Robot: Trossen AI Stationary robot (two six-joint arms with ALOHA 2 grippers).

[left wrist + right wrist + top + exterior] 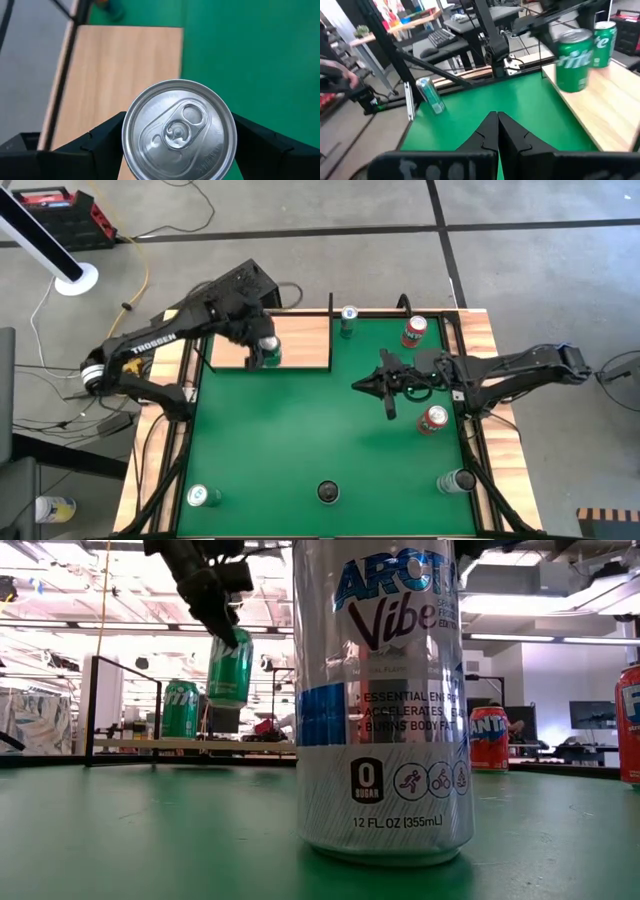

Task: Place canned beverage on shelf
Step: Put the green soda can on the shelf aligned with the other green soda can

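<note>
Low view: big silver can (382, 700) stands nearest the lens, not in play. Mid-table, right gripper (389, 388) waits with fingers closed, empty. Far left, left gripper (177, 145) has its jaws spread wide around a green can (229, 667), gripped near the top and hanging clear above the shelf (300, 340), tilted. A second green can (180, 708) already stands on the shelf just beside it. Risks: released at that tilt the can tips or rolls off; lowered off-line it knocks its neighbour.

Can (267, 348) above shelf (300, 340)
</note>
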